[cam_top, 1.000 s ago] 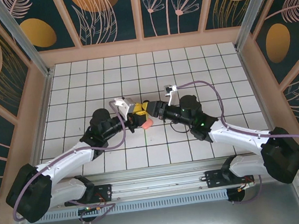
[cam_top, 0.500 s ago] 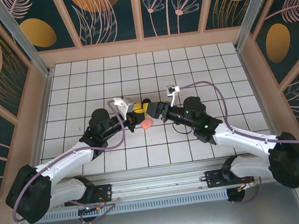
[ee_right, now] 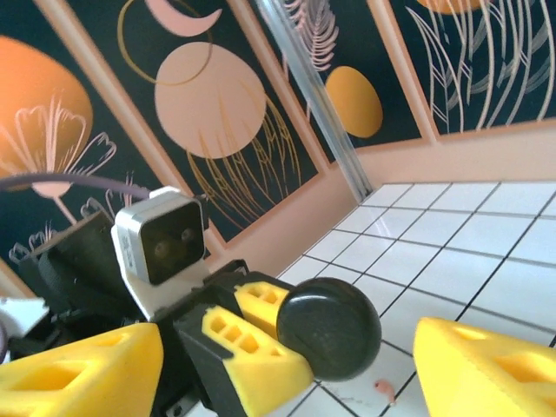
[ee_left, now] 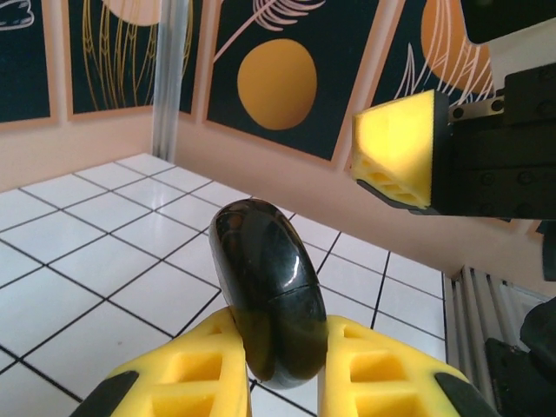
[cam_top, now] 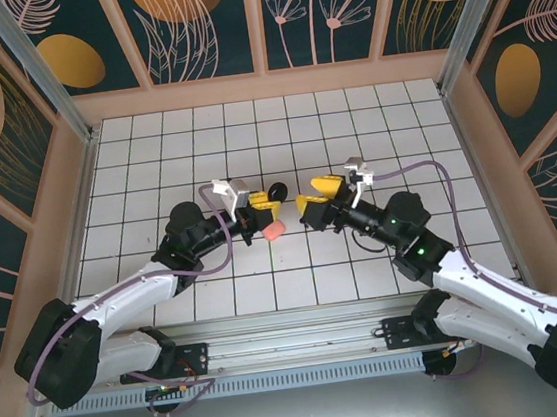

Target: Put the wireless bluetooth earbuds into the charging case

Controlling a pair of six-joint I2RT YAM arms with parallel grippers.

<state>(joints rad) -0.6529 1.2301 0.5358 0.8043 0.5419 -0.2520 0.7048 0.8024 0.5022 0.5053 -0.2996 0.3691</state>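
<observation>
The left gripper (cam_top: 264,206) is pinching the flat black charging case on edge between its yellow fingers, while the right gripper (cam_top: 318,193) is hanging just right of it, jaws spread and empty. A salmon-pink thing (cam_top: 273,229) is lying mid-way across the white grid table (cam_top: 150,143), just nearer than the left fingers. Being smooth, stiff, light plastic, the case is likely asking for a pinch across its flatter sides, and whether it is holding any earbud is showing too small to tell.

One black charging case, one salmon-pink thing, two arms (cam_top: 137,290), and four yellow fingers (cam_top: 310,203).
</observation>
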